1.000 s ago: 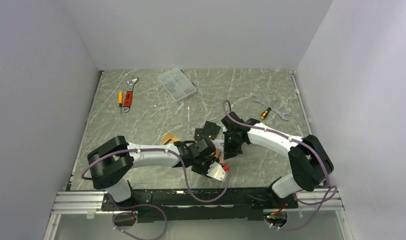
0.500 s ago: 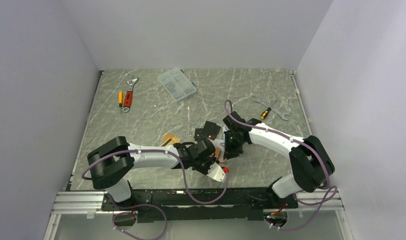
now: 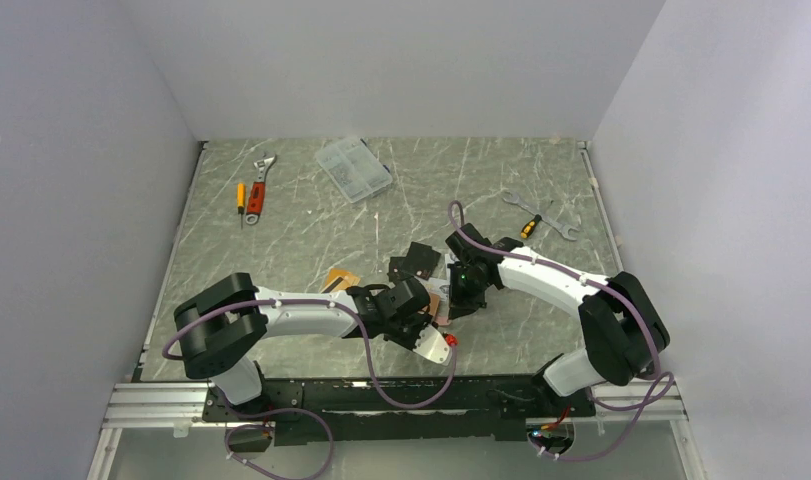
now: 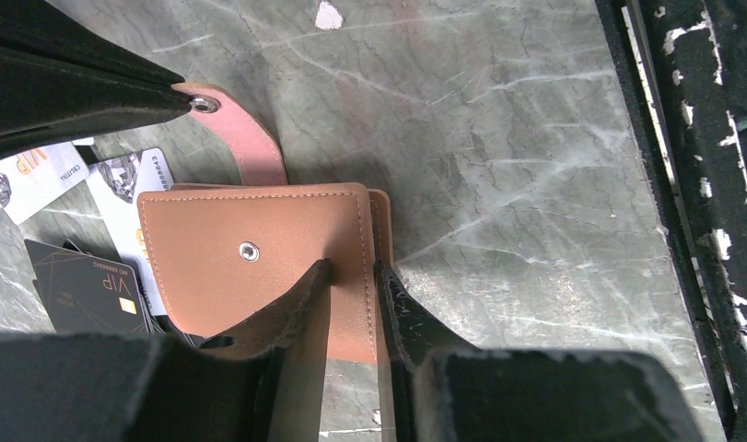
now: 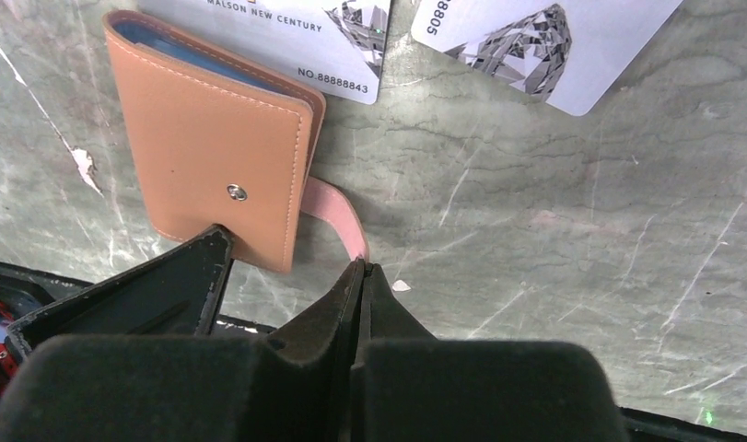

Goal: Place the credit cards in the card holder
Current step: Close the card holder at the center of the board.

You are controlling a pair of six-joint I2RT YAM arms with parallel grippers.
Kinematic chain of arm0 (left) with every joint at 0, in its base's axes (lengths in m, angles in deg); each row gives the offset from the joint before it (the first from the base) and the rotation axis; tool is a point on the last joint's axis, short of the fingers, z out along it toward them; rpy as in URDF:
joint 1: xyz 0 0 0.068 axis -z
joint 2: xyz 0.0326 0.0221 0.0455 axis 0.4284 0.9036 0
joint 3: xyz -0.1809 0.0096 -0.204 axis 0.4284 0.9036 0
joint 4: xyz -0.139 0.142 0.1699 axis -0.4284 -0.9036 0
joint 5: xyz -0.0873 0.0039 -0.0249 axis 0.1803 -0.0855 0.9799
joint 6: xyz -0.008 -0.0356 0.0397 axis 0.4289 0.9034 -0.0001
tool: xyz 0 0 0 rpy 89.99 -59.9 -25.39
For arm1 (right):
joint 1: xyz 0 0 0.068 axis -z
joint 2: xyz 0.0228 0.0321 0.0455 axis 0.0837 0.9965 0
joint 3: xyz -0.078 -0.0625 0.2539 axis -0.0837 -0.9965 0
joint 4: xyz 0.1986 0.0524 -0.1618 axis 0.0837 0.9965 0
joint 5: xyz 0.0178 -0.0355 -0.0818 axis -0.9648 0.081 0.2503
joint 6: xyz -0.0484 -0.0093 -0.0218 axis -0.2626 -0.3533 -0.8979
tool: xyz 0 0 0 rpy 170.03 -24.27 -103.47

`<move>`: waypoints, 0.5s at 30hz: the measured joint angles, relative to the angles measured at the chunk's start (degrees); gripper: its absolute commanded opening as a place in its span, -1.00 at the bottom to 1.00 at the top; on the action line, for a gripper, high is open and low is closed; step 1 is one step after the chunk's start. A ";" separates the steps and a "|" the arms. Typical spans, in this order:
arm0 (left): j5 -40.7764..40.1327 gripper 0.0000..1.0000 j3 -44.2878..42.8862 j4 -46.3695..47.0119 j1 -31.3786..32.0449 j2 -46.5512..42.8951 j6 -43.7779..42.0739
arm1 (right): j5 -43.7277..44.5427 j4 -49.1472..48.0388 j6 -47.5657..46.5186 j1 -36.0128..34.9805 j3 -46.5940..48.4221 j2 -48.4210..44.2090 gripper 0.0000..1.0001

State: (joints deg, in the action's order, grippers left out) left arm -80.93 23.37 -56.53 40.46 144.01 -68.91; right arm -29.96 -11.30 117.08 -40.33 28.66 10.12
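Closed card holder (image 4: 250, 267) flat on table (image 4: 498, 138), near centre; credit cards (image 5: 544, 46) loose beside it. On snap tab (image 5: 337, 216): right fingers (image 5: 346, 304) pinched together. Astride holder's edge: left fingers (image 4: 296, 304) slightly apart (grip unclear). Likely light, soft, floppy cover; tab is best hold. Cards thin, slick.

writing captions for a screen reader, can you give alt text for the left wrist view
A closed tan card holder lies on a marbled table, with the left gripper straddling its near edge while the right gripper pinches its snap tab. Silver credit cards and a black VIP card lie partly under it.
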 measured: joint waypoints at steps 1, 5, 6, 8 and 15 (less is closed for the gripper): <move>0.02 -0.54 0.00 -0.07 0.00 -0.07 0.00 | -0.07 -0.02 0.07 0.00 -0.04 -0.02 -1.00; 0.13 -0.55 0.00 -0.28 0.00 -0.22 -0.02 | -1.51 -0.66 0.94 0.00 0.00 -0.20 -1.00; 0.13 -0.55 0.00 -0.33 0.00 -0.26 -0.02 | -1.88 -1.01 1.20 0.00 0.09 -0.13 -1.00; 0.15 -0.56 0.00 -0.35 0.02 -0.28 -0.02 | -2.82 -1.60 1.77 0.00 0.46 0.11 -1.00; 0.33 -0.58 0.26 -0.33 0.02 -0.59 -0.04 | -5.60 -5.62 3.76 0.00 1.38 2.91 -1.00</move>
State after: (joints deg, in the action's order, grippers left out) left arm -80.60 23.63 -56.86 40.48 143.42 -68.96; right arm -35.55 -16.92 120.84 -40.33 30.04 13.02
